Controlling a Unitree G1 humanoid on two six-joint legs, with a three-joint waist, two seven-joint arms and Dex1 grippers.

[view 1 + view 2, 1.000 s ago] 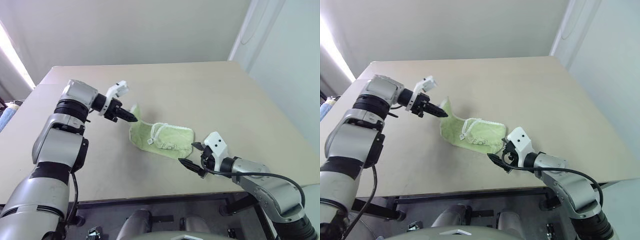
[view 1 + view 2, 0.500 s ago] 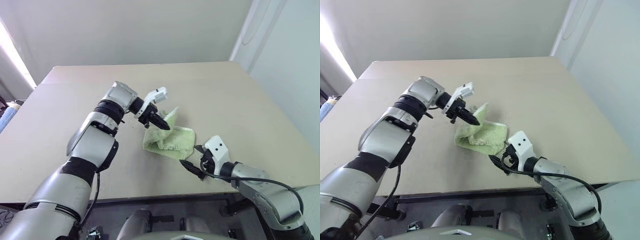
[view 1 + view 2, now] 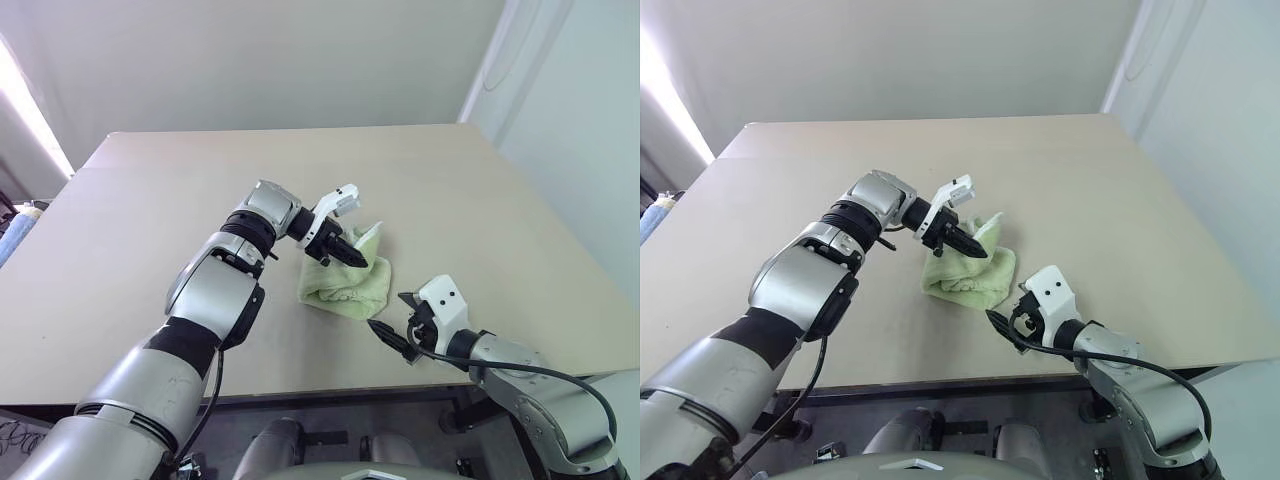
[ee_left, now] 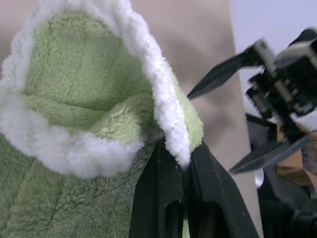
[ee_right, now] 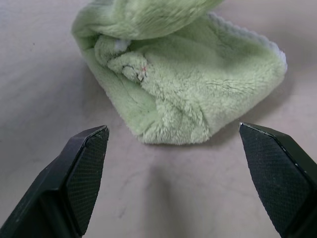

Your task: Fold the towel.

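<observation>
Item: towel (image 3: 345,280) — lime-green terry with white edging, lying bunched and partly doubled over at about the centre of the table, a touch toward 5 o'clock. One edge is lifted off the pile toward 12 o'clock.

Left gripper (image 3: 352,253) — fingers pinched tight on the raised white-edged hem, as the left wrist view shows, with the cloth draping from the tips. It hangs over the pile, at its 12 o'clock side.

Right gripper (image 5: 173,168) — spread wide and holding nothing, just clear of the towel's near edge, at about 5 o'clock from the pile; its fingers (image 5: 84,163) point toward the bundle without touching it.

Risks, as judged:
- The pinch takes only a narrow strip of hem; a quick pull could slip it free and drop the fold crooked.
- The lower layers look rumpled, not flat — laying the lifted edge over them would likely lock in a lumpy, skewed fold.
- Nothing pins the pile, so dragging the hem may slide the whole bundle instead of turning one layer.
- The two grippers are near each other; crossing paths could end in a knock.

Surface: table (image 3: 150,200) — plain beige, matte, smooth.

Room: pale walls at 12 o'clock and 3 o'clock, bright light at 9 o'clock.
</observation>
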